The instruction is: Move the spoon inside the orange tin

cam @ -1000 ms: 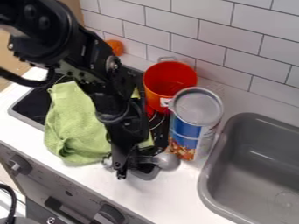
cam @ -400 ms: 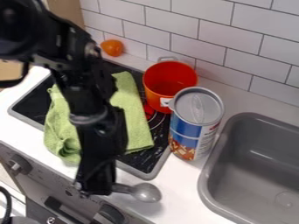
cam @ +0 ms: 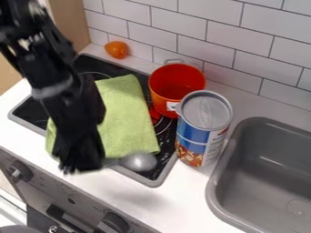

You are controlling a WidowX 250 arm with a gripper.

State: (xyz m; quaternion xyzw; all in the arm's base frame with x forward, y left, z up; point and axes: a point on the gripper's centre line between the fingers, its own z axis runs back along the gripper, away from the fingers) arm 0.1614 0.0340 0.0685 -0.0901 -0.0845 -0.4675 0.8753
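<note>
The gripper (cam: 85, 167) hangs at the front left, over the stove's front edge and the towel's lower end, shut on the spoon. Out to the right from it points the spoon (cam: 138, 161), its round silver bowl raised above the stove's front right corner and its handle end hidden in the gripper. The orange tin (cam: 159, 100), open at the top, stands upright at the stove's back right, behind and to the right of the spoon.
A green towel (cam: 124, 118) lies across the black stove (cam: 32, 113). Beside the tin stands a tall can (cam: 205, 123) with a grey lid. An orange fruit (cam: 117, 49) sits by the tiled wall. At the right is a grey sink (cam: 222, 191).
First the gripper went left and toward the front with the spoon; since then it has risen and shifted a little further left and back. The tin and can have stayed put.
</note>
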